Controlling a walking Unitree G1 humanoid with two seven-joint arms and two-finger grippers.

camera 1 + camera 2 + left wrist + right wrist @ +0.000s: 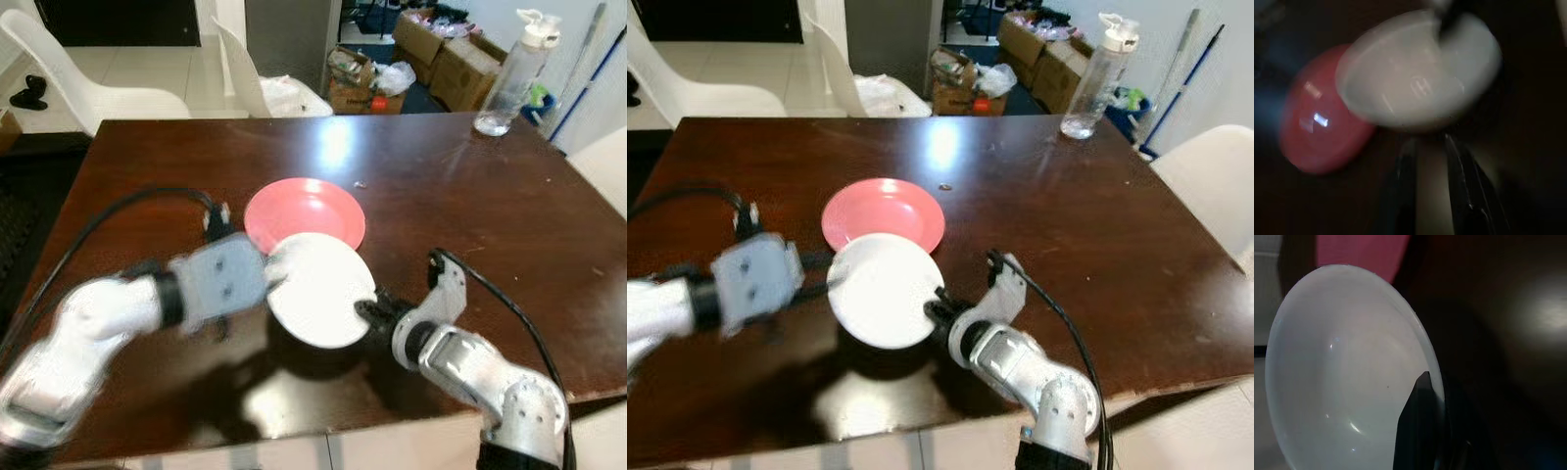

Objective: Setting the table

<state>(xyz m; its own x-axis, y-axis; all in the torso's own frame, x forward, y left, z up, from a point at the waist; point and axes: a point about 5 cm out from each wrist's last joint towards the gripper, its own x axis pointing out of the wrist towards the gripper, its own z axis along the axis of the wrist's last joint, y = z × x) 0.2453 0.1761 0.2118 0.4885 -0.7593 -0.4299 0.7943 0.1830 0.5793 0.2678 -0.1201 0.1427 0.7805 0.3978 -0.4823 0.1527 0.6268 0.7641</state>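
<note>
A white plate hangs tilted just above the dark wooden table, overlapping the near edge of a pink plate that lies flat on the table. My right gripper is shut on the white plate's right rim; one black finger lies over its inner face. My left gripper is blurred at the plate's left rim. In the left wrist view its fingers stand apart, open, with their tips at the white plate.
A clear water bottle stands at the table's far right corner. White chairs are behind the table and another is at its right side. Cardboard boxes and bags sit on the floor beyond.
</note>
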